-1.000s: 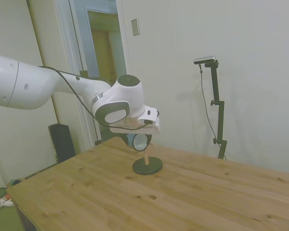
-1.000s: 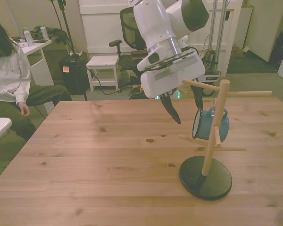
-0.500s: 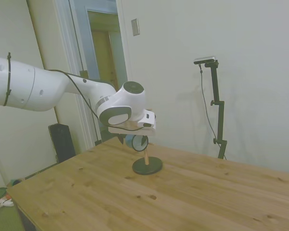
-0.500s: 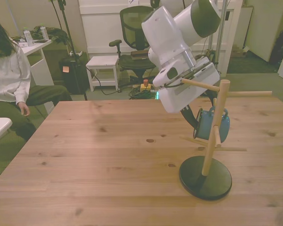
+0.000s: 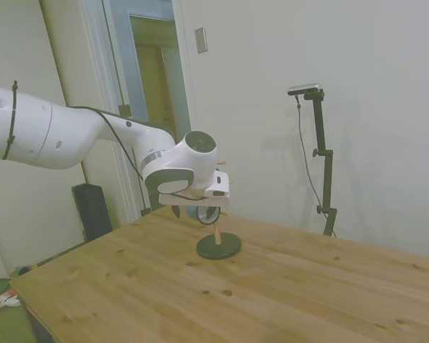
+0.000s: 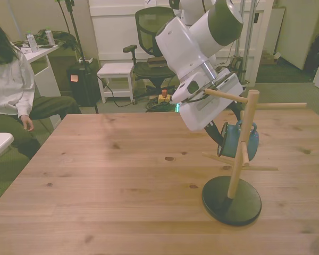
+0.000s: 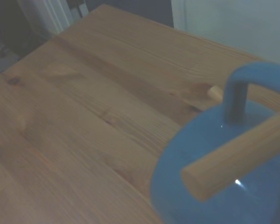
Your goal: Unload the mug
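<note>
The mug (image 6: 236,139) hangs by its handle on a peg of the stand (image 6: 237,159), right at the claw (image 6: 221,134). The claw's fingers straddle the mug's rim; they are open and do not pinch it.

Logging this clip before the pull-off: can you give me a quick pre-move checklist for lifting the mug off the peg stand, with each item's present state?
1. Mug hangs by its handle on a peg of the wooden peg stand: ok.
2. Gripper is at the mug: ok.
3. Fingers closed firmly on the mug: not yet, they are open.
4. Peg passes through the handle, so the mug must slide along the peg: ok.
5. Stand's dark round base sits flat on the table: ok.
6. Seated person is away from the arm: ok.
</note>
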`<state>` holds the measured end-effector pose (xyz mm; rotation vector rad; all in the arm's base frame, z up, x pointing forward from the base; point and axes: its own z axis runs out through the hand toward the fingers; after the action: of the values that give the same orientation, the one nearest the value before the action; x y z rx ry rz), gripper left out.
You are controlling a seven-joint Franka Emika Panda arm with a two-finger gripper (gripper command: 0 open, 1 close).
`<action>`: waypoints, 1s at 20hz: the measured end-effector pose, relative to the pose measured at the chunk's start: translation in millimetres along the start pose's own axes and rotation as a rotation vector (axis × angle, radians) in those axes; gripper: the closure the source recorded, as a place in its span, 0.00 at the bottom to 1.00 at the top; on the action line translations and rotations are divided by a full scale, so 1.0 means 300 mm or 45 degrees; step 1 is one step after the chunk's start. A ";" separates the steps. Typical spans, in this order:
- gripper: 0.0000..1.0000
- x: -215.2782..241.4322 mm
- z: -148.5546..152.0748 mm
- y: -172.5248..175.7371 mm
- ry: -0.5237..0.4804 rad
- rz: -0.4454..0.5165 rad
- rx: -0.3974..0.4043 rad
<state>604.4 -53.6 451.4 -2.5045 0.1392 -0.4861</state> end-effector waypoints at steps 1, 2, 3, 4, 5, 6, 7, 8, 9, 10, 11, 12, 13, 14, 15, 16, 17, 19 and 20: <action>1.00 0.000 -0.005 0.003 0.004 -0.003 0.002; 1.00 0.001 -0.010 0.005 0.008 -0.003 0.002; 1.00 0.002 -0.013 0.006 0.010 -0.003 0.004; 1.00 0.002 -0.014 0.006 0.011 -0.003 0.006; 1.00 0.002 -0.015 0.007 0.012 -0.004 0.008; 1.00 0.002 -0.015 0.007 0.013 -0.004 0.012; 1.00 0.002 -0.015 0.007 0.014 -0.006 0.017; 1.00 0.002 -0.016 0.007 0.014 -0.008 0.018; 1.00 0.002 -0.017 0.009 0.014 -0.011 0.018; 1.00 0.002 -0.019 0.012 0.016 -0.011 0.018; 1.00 0.002 -0.020 0.014 0.017 -0.010 0.018; 1.00 0.003 -0.022 0.016 0.018 -0.010 0.020; 1.00 0.004 -0.024 0.015 0.019 -0.011 0.022; 1.00 0.006 -0.026 0.014 0.020 -0.012 0.023; 1.00 0.009 -0.028 0.010 0.020 -0.014 0.026; 1.00 0.012 -0.031 0.008 0.021 -0.016 0.027; 1.00 0.013 -0.033 0.007 0.021 -0.016 0.029; 1.00 0.013 -0.035 0.010 0.017 -0.015 0.031; 1.00 0.012 -0.036 0.013 0.014 -0.014 0.032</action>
<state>603.7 -63.0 458.6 -2.4795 0.1228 -0.5035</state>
